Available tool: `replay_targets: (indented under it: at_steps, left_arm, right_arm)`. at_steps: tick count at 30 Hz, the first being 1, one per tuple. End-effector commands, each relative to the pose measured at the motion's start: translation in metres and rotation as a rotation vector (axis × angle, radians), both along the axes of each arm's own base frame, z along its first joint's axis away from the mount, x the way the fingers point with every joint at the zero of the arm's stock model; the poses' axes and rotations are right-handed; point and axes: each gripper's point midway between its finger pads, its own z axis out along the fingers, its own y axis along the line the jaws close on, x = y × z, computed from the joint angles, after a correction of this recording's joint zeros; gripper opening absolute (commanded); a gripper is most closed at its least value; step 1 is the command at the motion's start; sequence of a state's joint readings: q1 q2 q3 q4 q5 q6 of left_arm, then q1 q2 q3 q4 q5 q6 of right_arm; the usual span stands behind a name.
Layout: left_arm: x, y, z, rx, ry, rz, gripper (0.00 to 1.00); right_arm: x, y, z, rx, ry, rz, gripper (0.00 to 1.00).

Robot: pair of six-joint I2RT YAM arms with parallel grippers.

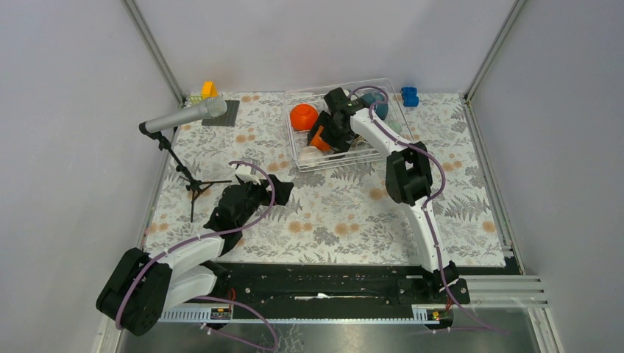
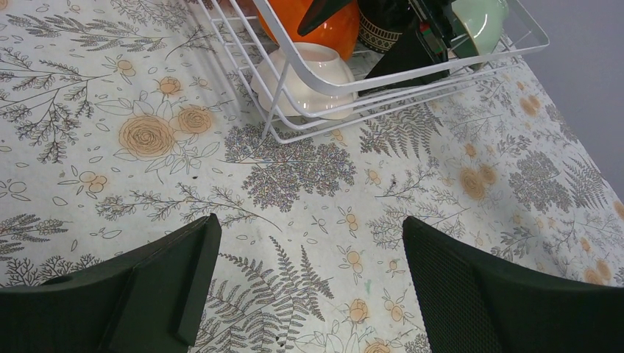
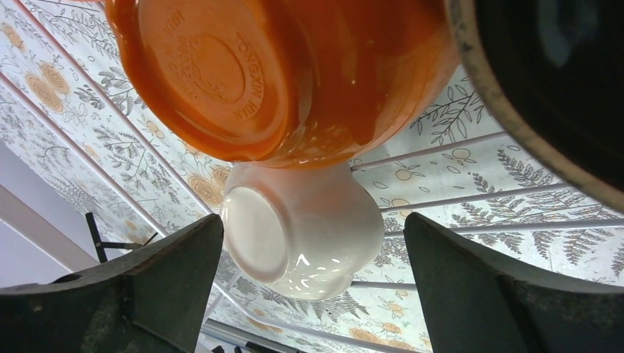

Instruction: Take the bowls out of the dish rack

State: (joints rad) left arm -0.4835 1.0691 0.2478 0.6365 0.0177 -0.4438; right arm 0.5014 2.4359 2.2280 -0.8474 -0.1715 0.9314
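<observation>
From above, the rack [image 1: 358,157] sits at the far side of the cloth [image 1: 346,213] with bowls inside. The right gripper [image 1: 324,137] is reaching into its near left corner beside an orange bowl [image 1: 318,140] and a cream bowl [image 1: 310,154]; from this height I cannot tell whether it touches either. The left gripper [image 1: 257,193] hangs over the cloth, well apart from the rack. Its own camera shows its fingers [image 2: 147,294] spread wide with nothing between them, and the rack's corner ahead, the cream bowl tipped against the wire under the orange one, a dark bowl [image 2: 379,29] and a mint bowl [image 2: 478,18] behind. The right wrist view shows those jaws wide apart too and empty – the cream bowl lies on its side straight ahead between them, foot toward the camera, the orange bowl resting on it. Both look glazed, hard and slick, likely breakable. I would pinch a rim wall – one finger inside, one out – and lift the orange bowl first.
</observation>
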Motion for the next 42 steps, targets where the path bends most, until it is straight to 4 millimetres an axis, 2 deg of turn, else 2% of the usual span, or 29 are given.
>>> replay_targets:
  at_steps: [1, 16, 21, 23, 28, 33, 42]
  left_arm:
    - [0.009, -0.005, 0.024, -0.024, -0.065, 0.0, 0.99]
    - [0.011, -0.004, 0.023, -0.016, -0.063, 0.005, 0.99]
    - [0.011, -0.004, 0.023, -0.015, -0.063, 0.006, 0.99]
    - [0.011, -0.004, 0.023, -0.016, -0.064, 0.007, 0.99]
    - [0.011, -0.004, 0.024, -0.014, -0.065, 0.008, 0.99]
    - [0.01, -0.003, 0.025, -0.014, -0.068, 0.008, 0.99]
    - [0.01, -0.003, 0.024, -0.014, -0.067, 0.007, 0.99]
  right_arm:
    - [-0.023, 0.017, -0.002, 0.114, 0.125, 0.03, 1.0]
    - [-0.018, 0.034, 0.016, 0.212, 0.121, 0.019, 0.99]
    - [-0.015, 0.031, 0.031, 0.217, 0.086, 0.0, 0.88]
    - [-0.013, 0.03, 0.038, 0.218, 0.063, -0.011, 0.78]
    - [-0.009, 0.029, 0.051, 0.22, 0.028, -0.023, 0.6]
    - [-0.006, 0.022, 0.06, 0.192, -0.015, -0.04, 0.52]
    - [-0.001, 0.011, 0.098, 0.168, -0.131, -0.049, 0.5]
